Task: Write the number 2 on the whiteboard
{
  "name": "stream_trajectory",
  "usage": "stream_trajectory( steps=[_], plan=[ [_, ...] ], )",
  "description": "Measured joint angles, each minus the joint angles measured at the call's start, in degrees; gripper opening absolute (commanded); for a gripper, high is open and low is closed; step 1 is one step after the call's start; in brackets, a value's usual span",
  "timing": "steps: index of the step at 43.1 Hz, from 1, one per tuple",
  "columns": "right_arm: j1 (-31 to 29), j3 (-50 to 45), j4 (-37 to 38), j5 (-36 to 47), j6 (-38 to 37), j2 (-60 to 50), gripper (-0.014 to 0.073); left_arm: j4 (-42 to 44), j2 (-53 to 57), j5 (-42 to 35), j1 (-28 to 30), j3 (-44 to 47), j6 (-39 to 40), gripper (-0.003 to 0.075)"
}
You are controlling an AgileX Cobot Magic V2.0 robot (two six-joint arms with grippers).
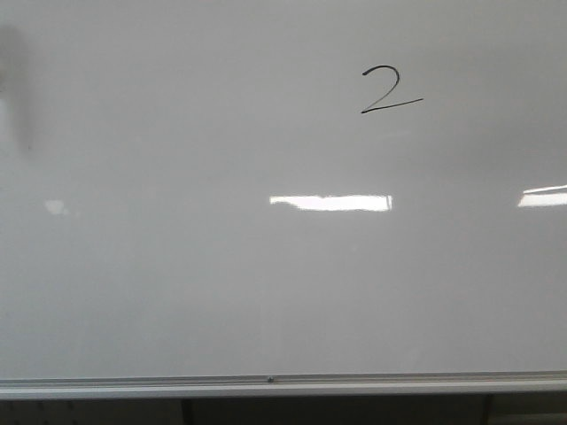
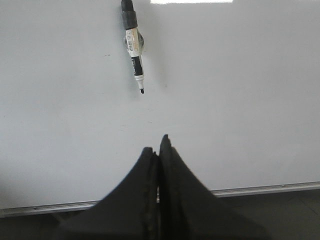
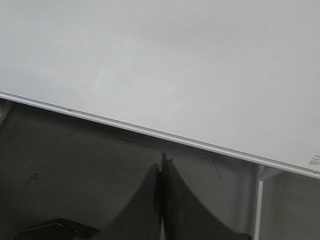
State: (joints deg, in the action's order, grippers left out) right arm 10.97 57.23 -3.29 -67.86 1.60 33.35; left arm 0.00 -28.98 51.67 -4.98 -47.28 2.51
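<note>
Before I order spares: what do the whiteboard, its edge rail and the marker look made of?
Whiteboard: glossy white coated panel, mirroring ceiling lights. Edge rail: silvery, probably aluminium, with a small screw. Marker: likely plastic, black barrel with white label, uncapped tip.

Your whiteboard (image 1: pixel 177 283) is smooth and glossy, throwing back bright strips of ceiling light, and its lower edge is a silver metal rail (image 1: pixel 266 382) with a brushed, dull sheen. Ahead of your left gripper (image 2: pixel 159 150), the marker (image 2: pixel 133 45) looks like plastic with a paper-like printed label around its barrel. Both the left gripper and your right gripper (image 3: pixel 161 167) have matt black fingers. Below the right gripper, the floor (image 3: pixel 75 170) is dull grey and scuffed.
</note>
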Motion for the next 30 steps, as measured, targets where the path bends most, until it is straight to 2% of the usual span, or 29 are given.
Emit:
stream_trajectory(
  steps=[7,21,30],
  plan=[
    [0.0,0.0,0.0,0.0,0.0,0.0,-0.0069,0.0,6.55,-4.19,2.88,6.51,0.0,-0.002],
    [0.0,0.0,0.0,0.0,0.0,0.0,-0.0069,0.0,24.23,-28.06,6.45,32.24,0.0,-0.002],
    [0.0,0.0,0.0,0.0,0.0,0.0,-0.0069,0.0,29.14,-37.41,7.95,43.3,0.0,-0.002]
  ],
)
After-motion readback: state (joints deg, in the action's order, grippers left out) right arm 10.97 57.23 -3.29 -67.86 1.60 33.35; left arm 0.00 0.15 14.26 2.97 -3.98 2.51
